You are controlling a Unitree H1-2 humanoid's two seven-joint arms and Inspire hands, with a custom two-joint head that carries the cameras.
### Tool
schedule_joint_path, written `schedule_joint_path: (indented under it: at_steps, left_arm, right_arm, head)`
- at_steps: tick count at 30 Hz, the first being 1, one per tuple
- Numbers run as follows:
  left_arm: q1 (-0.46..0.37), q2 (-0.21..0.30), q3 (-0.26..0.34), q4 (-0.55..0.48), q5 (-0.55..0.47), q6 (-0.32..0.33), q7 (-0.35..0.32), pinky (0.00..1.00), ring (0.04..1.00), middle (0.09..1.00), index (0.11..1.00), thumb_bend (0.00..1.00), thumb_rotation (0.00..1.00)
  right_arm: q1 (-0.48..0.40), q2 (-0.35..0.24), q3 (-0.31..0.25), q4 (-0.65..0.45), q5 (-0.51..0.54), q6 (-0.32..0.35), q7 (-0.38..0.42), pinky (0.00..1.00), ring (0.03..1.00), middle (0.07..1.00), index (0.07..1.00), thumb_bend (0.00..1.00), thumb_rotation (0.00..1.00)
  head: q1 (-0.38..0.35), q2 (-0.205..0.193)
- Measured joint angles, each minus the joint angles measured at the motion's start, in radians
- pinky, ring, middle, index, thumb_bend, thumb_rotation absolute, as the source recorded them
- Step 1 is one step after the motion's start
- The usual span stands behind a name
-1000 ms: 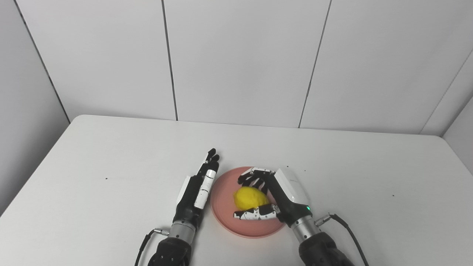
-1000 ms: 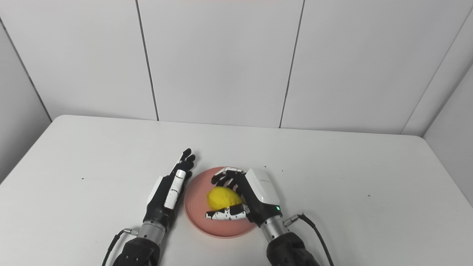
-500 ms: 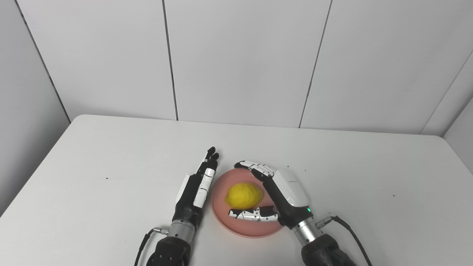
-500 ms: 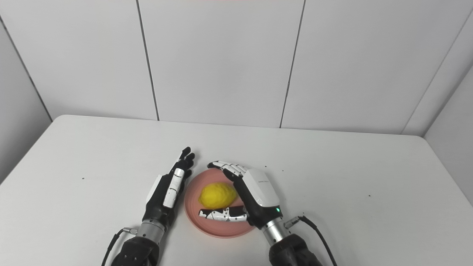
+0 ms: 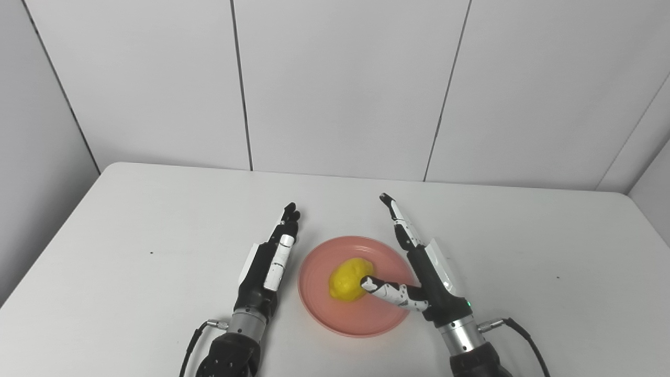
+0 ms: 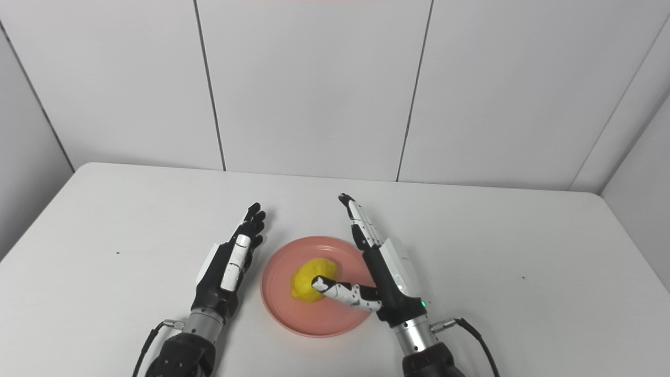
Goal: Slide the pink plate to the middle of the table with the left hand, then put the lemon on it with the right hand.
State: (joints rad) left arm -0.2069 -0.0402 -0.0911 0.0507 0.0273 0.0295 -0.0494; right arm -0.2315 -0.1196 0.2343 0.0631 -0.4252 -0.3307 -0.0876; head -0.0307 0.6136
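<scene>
Since the lemon (image 5: 349,279) sits on the plate (image 5: 361,322) near mid-table, the right hand (image 5: 419,272) is spread open beside it, gripping nothing, thumb tip by the fruit. Left hand (image 5: 267,264) lies flat and open just left of the plate, empty.

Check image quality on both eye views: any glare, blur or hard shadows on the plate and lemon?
Left eye view: lemon and pink plate sharp, no glare, soft shadows only. Right eye view: same even light; right robot hand crisp, no motion blur.

Left hand (image 5: 264,262) flat and straight, right hand (image 5: 426,275) spread wide
</scene>
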Motion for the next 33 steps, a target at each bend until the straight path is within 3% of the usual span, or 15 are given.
schedule_joint_path:
  at_steps: [7, 18, 33]
  left_arm:
    - [0.013, 0.013, 0.011, 0.000, 0.000, -0.009, 0.001, 1.00, 0.990, 0.981, 0.987, 0.74, 1.00]
    - [0.013, 0.042, 0.034, 0.035, -0.012, -0.096, -0.003, 0.95, 0.997, 1.000, 1.000, 0.68, 1.00]
    - [0.013, 0.050, 0.048, 0.045, -0.023, -0.127, -0.020, 0.96, 1.000, 1.000, 1.000, 0.69, 1.00]
  right_arm:
    - [0.043, 0.017, -0.064, -0.033, 0.096, 0.076, 0.037, 1.00, 1.000, 1.000, 1.000, 0.57, 0.99]
    - [0.075, 0.091, -0.153, -0.035, 0.097, 0.244, 0.011, 0.99, 1.000, 1.000, 1.000, 0.67, 1.00]
    - [0.045, 0.106, -0.197, 0.032, 0.272, 0.243, 0.017, 0.99, 1.000, 1.000, 1.000, 0.67, 1.00]
  head:
    - [-0.002, 0.002]
    - [-0.029, -0.003]
    - [-0.040, -0.006]
